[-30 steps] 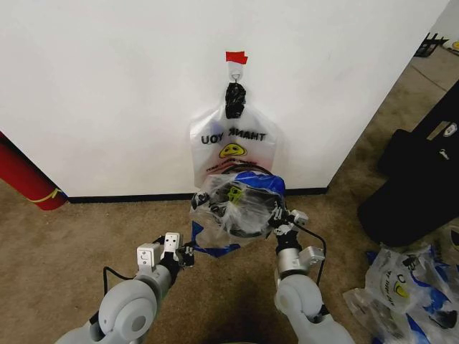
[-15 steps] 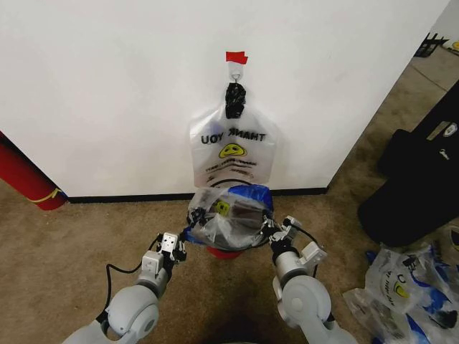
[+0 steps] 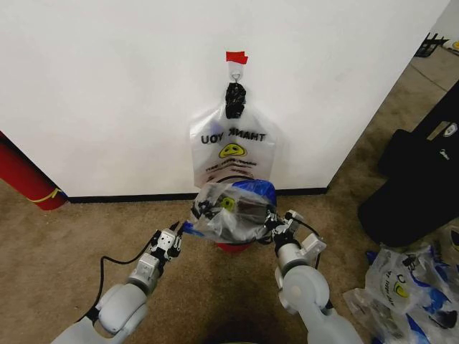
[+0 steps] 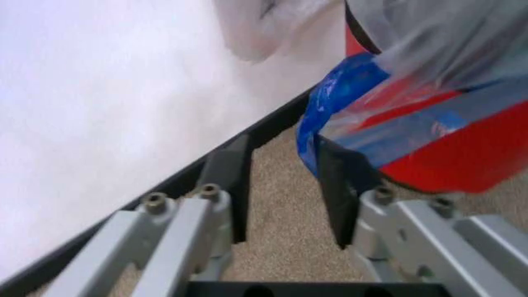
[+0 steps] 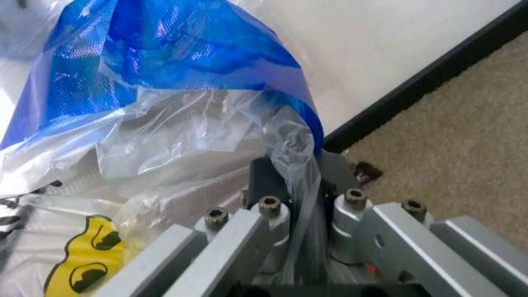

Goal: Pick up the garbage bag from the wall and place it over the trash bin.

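- A plain white wall (image 3: 107, 93) fills the upper part of the head view, with a black baseboard (image 3: 129, 197) running along its foot.
- The wall ends at a corner on the right, where the floor runs further back.
- Brown carpet (image 3: 57, 251) covers the floor.
- A red cylinder (image 3: 25, 175) with a yellow band leans at the left edge against the wall.
- A big black case (image 3: 416, 179) sits on the right.
- Crumpled plastic bags (image 3: 405, 287) lie on the carpet near the case.

"thank you", mirror-reversed, stands above a yellow smiley on the white bag (image 3: 232, 147) hanging at upper centre; smaller lines beneath are unreadable.
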You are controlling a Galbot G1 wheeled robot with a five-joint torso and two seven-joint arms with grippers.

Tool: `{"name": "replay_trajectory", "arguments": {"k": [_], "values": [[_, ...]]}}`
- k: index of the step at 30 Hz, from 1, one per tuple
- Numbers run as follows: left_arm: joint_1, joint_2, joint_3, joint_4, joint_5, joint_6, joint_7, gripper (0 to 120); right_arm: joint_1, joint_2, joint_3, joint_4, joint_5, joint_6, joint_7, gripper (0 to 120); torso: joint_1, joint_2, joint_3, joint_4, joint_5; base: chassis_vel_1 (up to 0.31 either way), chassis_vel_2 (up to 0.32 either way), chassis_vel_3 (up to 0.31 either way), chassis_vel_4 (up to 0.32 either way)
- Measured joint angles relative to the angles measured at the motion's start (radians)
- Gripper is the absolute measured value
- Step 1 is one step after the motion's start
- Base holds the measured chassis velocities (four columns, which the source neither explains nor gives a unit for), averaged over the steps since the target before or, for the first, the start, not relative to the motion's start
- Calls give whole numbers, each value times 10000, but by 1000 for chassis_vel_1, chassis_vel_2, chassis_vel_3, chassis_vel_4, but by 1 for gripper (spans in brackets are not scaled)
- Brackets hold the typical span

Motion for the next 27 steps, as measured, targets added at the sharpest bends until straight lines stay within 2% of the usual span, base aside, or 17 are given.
{"name": "replay_trajectory", "arguments": {"k": [2,5,6,9,11,13,16,18,19,23,27], "values": [[59,74,-148,-50,257,-285,332,45,7,8,48,-96,-63,94,3,0,0,0,0,0,3,0,0,0,0],[62,80,-545,-4,923,-1357,498,56,-33,-36,120,-199,-330,210,1,0,0,0,0,-2,0,0,0,0,0],[62,80,-545,-4,923,-1357,498,56,-33,-36,120,-199,-330,210,1,0,0,0,0,-2,0,0,0,0,0],[-94,-53,-1190,73,1680,-2877,767,70,-208,-356,68,-426,-1354,569,-496,0,0,0,0,0,1,0,0,0,0],[-267,-63,-1354,10,1574,-3744,1349,79,-355,-730,-80,-533,-1987,811,-1136,0,0,0,0,-2,3,0,0,0,0],[-324,-60,-1359,-35,1444,-4010,1577,81,-386,-830,-119,-540,-2108,851,-1308,0,0,0,0,-2,4,0,0,0,0],[-610,-59,-1173,-116,999,-5211,3026,94,-502,-1421,-348,-603,-2844,1146,-2408,0,0,0,-1,-1,4,0,0,0,0],[-775,-183,-1026,38,1623,-5830,3890,99,-508,-1640,-400,-643,-3290,1339,-3026,0,0,0,-1,-1,2,0,0,0,0],[-775,-183,-1026,38,1623,-5830,3890,99,-508,-1640,-400,-643,-3290,1339,-3026,0,0,0,-1,-1,2,0,0,0,0],[-1154,-589,-835,497,3390,-6506,4604,100,-504,-1798,-409,-665,-4223,1589,-3961,0,0,0,-1,-1,0,0,0,0,0],[-1284,-731,-643,626,3858,-6470,4597,100,-551,-1792,-404,-693,-4909,1854,-4520,0,0,0,-1,-1,2,0,0,0,0]]}}
